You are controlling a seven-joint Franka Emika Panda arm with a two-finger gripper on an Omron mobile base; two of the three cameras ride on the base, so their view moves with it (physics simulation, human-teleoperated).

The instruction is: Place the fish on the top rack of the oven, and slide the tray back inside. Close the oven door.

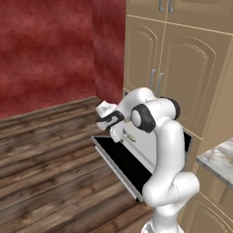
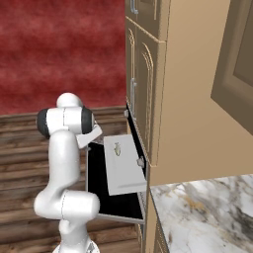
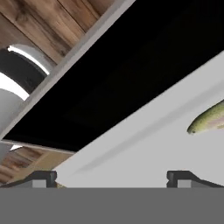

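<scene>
Finger tips of the gripper [image 3: 111,177] stand spread wide at the bottom of the hand view, nothing between them, hovering just over the tray [image 3: 144,148]. Pale grey tray surface runs under and ahead of the jaws; the fish [image 3: 208,119] lies flat on it, off to one side of the tool, apart from both tips, not touched. Beyond the tray edge sits the black glass of the oven door [image 3: 109,78], dropped open, its silver bar handle [image 3: 65,65] farther out toward the wood floor [image 3: 78,17].

Right base view: tray [image 2: 123,168] pulled out over the open oven door [image 2: 96,173], fish [image 2: 117,148] on its far part, the oven [image 2: 141,148] set in tan cabinetry [image 2: 192,99]. Left base view: gripper [image 1: 119,129] low over the tray [image 1: 143,143], fish [image 1: 129,137] just beside it.

Judgement: fish placement looks done; next is sliding the tray in. Tray likely stiff, thin, light metal, slides on rails; best pushed flat on its front edge near the middle so it doesn't skew. Fish is small, loose, probably slippery, could skid if the push is jerky. Door likely heavier, hinged; lift from the handle bar.
</scene>
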